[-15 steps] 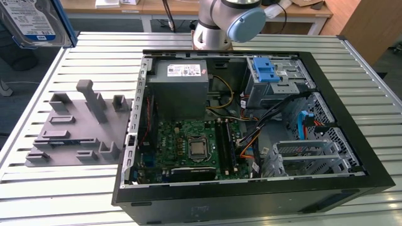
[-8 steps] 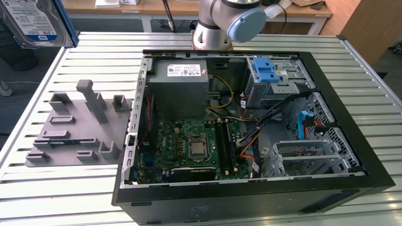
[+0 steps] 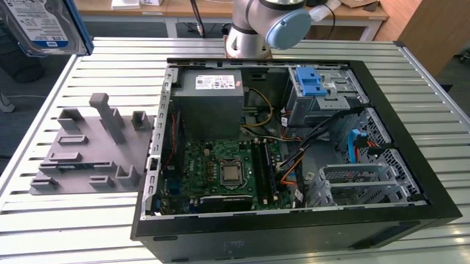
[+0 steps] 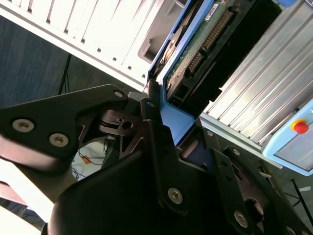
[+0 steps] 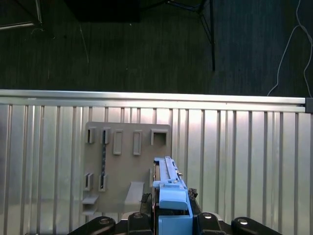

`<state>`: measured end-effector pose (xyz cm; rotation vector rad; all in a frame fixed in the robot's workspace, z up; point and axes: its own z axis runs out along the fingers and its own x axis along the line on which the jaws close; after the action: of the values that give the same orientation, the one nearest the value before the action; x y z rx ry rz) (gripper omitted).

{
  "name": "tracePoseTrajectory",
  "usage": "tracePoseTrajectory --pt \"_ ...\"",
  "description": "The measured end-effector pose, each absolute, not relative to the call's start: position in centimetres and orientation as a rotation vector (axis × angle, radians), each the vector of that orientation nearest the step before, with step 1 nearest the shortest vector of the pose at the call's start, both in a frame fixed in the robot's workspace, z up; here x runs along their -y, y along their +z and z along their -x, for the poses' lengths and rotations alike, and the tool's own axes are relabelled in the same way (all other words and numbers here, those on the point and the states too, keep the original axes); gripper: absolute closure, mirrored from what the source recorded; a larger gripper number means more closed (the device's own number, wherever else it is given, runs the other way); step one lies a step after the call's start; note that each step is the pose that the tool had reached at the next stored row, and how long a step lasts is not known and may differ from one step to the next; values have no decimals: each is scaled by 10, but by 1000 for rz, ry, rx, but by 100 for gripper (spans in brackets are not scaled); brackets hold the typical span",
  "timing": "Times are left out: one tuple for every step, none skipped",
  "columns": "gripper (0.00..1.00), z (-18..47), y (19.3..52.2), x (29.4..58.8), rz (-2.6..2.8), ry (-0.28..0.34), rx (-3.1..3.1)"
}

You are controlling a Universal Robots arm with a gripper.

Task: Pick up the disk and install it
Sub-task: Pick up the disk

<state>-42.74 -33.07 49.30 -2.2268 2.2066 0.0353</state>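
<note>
Fingers (image 4: pixel 159 156) are closed on the disk (image 4: pixel 195 49), pinching the blue carrier (image 4: pixel 176 122) at one short end. The drive's body juts out past them, with its green circuit board and connector row exposed in the second wrist view.

In the exterior view the disk (image 3: pixel 41 25) sits at about ten o'clock, label side showing. It is well apart from the open computer case (image 3: pixel 294 231) and from the blue-handled drive cage (image 3: pixel 323 91) at about one o'clock inside it. The first wrist view looks past the carrier (image 5: pixel 171 205) to the grey fixture plate (image 5: pixel 127 166) on the slatted bench (image 5: pixel 244 161).

By its look the drive is a stiff, dense metal block that is heavy for its bulk and does not take knocks well. The plastic carrier likely flexes a little and is smooth, so a hold at one end leaves the weight cantilevered. The carrier's side rails seem the sounder place to grip, keeping off the bare board.

The disk's white-and-blue label and the white label on the power supply (image 3: pixel 213 107) both carry print, but I can make out only the WD logo on the disk's.
</note>
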Motion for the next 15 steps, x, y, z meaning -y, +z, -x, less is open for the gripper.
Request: tracePoseTrajectory --pt "64 427 493 331 2227 35 -2207" --pt "64 427 493 331 2227 35 -2207" --pt "64 426 493 331 2227 35 -2207" --pt "64 426 493 331 2227 35 -2207" --pt "64 426 493 331 2227 35 -2207" --pt "64 426 493 331 2227 35 -2207" --pt "64 425 493 331 2227 35 -2207" --pt "64 425 493 331 2227 35 -2207" --pt "64 424 493 331 2227 35 -2207" --pt "64 424 493 331 2227 35 -2207" --pt "64 424 493 331 2227 35 -2207" --pt "64 424 493 331 2227 35 -2207" --pt "64 423 493 331 2227 35 -2207" --pt "64 423 493 331 2227 35 -2207" --pt "64 423 493 331 2227 35 -2207"
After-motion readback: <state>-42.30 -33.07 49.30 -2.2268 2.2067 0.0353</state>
